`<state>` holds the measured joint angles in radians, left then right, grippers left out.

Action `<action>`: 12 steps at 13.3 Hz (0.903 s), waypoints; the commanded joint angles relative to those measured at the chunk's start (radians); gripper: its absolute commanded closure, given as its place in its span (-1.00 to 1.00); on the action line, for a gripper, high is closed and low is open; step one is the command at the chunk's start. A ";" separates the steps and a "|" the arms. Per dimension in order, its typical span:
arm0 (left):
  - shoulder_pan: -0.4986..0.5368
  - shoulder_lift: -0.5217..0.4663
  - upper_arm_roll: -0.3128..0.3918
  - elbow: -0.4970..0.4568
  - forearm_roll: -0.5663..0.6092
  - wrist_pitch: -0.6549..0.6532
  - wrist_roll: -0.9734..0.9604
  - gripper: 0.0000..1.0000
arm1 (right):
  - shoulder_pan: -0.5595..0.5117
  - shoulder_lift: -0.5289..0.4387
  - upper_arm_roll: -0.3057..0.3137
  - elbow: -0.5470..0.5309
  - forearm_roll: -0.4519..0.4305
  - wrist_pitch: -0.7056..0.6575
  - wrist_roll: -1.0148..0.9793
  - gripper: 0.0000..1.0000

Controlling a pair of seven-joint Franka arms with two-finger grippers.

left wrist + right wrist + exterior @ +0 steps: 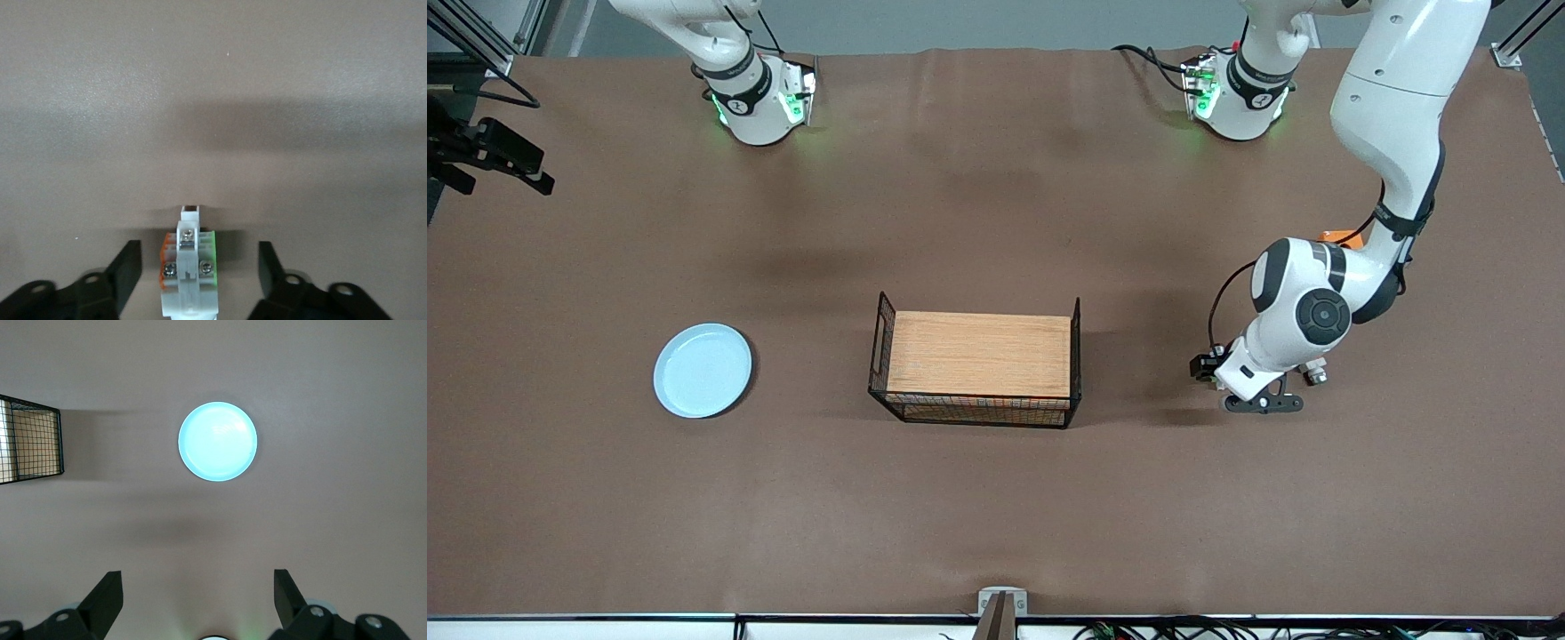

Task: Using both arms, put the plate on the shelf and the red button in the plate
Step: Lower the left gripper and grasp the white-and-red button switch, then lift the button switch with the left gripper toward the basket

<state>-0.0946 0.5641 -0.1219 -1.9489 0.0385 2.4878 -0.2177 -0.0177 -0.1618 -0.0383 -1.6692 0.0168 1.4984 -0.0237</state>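
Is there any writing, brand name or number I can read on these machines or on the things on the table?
None can be read.
Round pale-blue plate: plain, no text.
Wire basket with a wooden top: any marks along its lower edge would be too small to read.
White arm bases: small dark marks, too blurred to read.

Even overhead light brightens my brown table (996, 498), casting soft shadows beside the rack (978, 369), glare whitens the plate (217, 441), and my left wrist view looks slightly soft.
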 commanded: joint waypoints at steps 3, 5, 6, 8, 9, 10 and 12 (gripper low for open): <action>-0.004 0.020 0.004 0.004 0.023 0.005 -0.029 0.15 | 0.004 -0.031 0.000 -0.032 -0.008 0.006 0.001 -1.00; -0.001 0.019 0.004 0.007 0.023 0.000 -0.031 0.39 | 0.004 -0.038 0.000 -0.037 -0.008 0.008 0.010 -1.00; 0.003 0.011 0.004 0.005 0.023 -0.004 -0.031 0.50 | 0.005 -0.041 0.000 -0.044 -0.008 0.008 0.019 -1.00; 0.010 -0.010 0.004 0.010 0.021 -0.032 -0.029 0.58 | 0.005 -0.059 0.001 -0.070 -0.008 0.022 0.027 -1.00; 0.013 -0.023 0.007 0.012 0.021 -0.047 -0.026 0.59 | 0.004 -0.059 0.000 -0.072 -0.008 0.023 0.027 -1.00; 0.016 -0.045 0.008 0.012 0.021 -0.056 -0.025 0.59 | 0.004 -0.058 0.000 -0.070 -0.008 0.025 0.027 -1.00; 0.018 -0.088 0.007 0.013 0.021 -0.075 -0.026 0.59 | 0.004 -0.055 0.000 -0.064 -0.008 0.023 0.025 -1.00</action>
<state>-0.0793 0.5448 -0.1146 -1.9248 0.0396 2.4558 -0.2237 -0.0177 -0.1885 -0.0381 -1.7069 0.0168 1.5081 -0.0118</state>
